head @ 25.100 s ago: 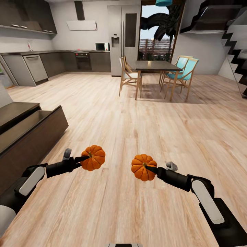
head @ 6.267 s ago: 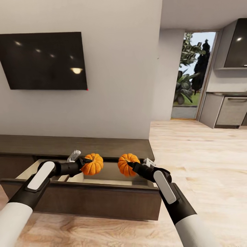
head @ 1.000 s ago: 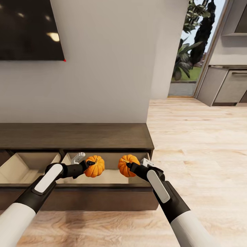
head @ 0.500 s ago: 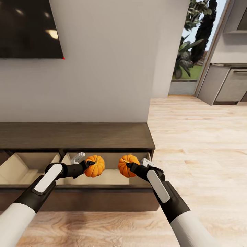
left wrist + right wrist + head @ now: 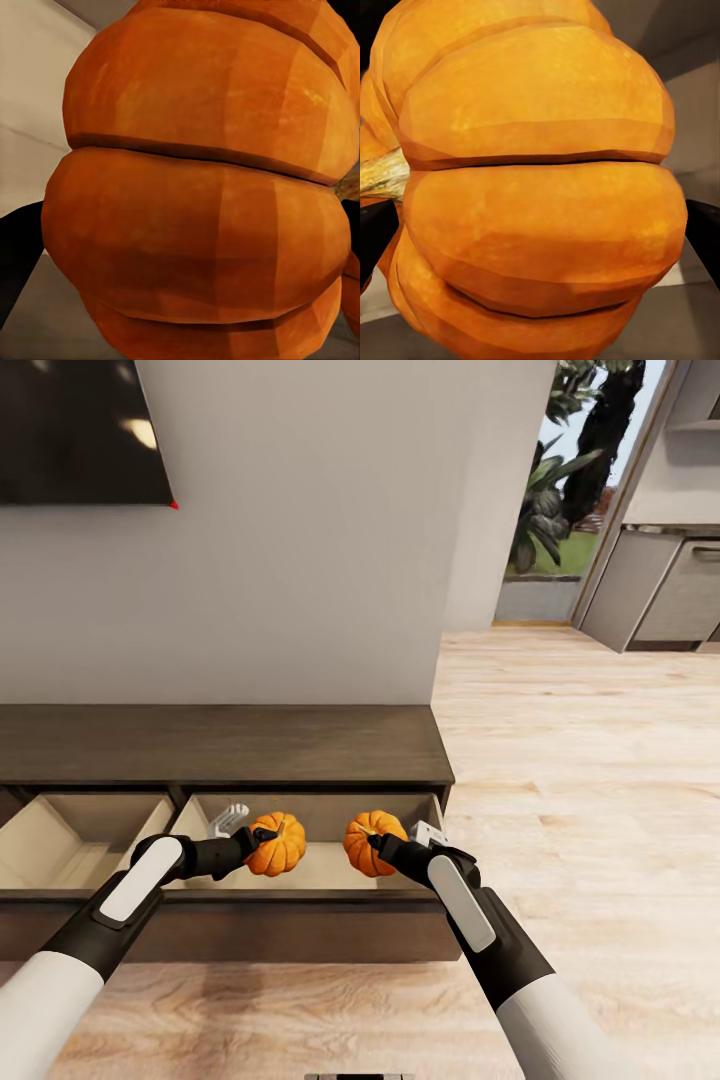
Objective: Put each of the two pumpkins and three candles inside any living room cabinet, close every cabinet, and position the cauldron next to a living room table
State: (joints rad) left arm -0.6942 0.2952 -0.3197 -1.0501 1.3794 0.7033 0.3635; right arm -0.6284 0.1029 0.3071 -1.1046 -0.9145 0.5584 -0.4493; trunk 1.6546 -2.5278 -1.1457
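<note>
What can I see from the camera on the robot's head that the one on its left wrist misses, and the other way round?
Head camera alone: both arms, the right claw holding the second pumpkin, the long dark cabinet with its pale drawers pulled open, a wall screen, the wooden floor.

Left wrist camera alone: a close look at the pumpkin's ribs and grooves, and a sliver of its stem at the edge.

Both: the left pumpkin held in the left claw, with pale drawer interior behind it.
</note>
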